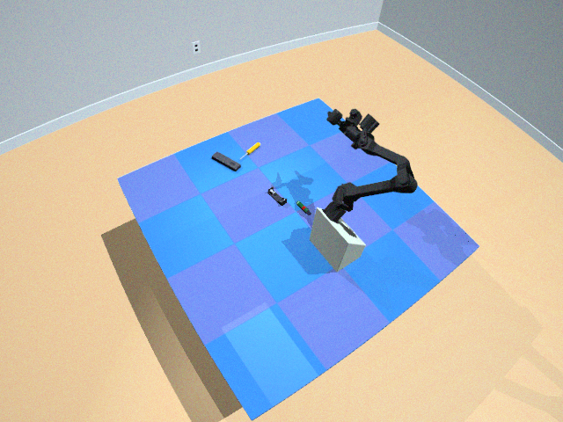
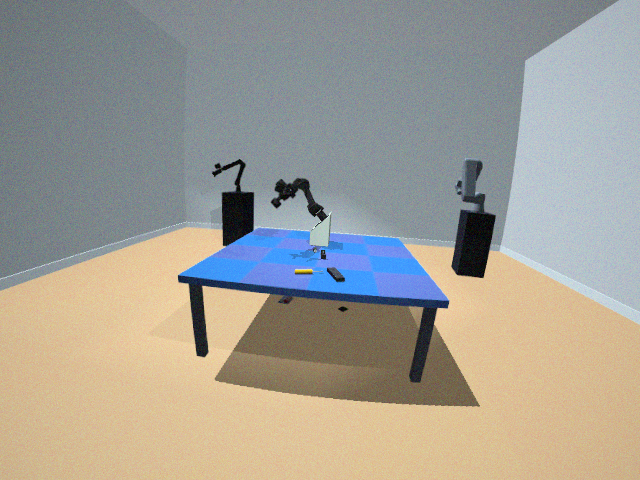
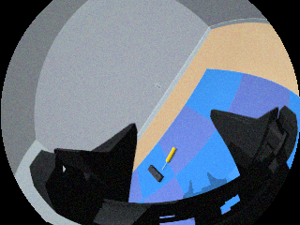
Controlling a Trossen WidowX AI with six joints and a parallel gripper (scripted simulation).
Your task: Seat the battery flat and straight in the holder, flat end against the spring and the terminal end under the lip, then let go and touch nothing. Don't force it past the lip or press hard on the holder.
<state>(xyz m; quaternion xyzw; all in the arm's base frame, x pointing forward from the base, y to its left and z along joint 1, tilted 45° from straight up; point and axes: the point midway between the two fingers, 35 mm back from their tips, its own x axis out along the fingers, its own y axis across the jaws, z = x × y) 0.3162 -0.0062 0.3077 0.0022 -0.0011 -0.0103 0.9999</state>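
The tabletop is viewed steeply from above in the top view, from low and farther off beyond its edge in the exterior, and outward across it from the hand in the wrist view; it is shared by all.

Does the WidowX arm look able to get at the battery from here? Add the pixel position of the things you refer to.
Probably yes: the gripper point(image 1: 344, 119) point(image 2: 278, 194) point(image 3: 175, 120) is open and raised, and nothing covers the battery point(image 1: 303, 207), though it lies close to the arm's white base point(image 1: 329, 240) point(image 2: 320, 235), which may cramp the approach.

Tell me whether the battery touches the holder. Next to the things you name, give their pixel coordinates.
Apart: the top view shows bare tabletop between the battery point(image 1: 303, 207) and the holder point(image 1: 276, 196).
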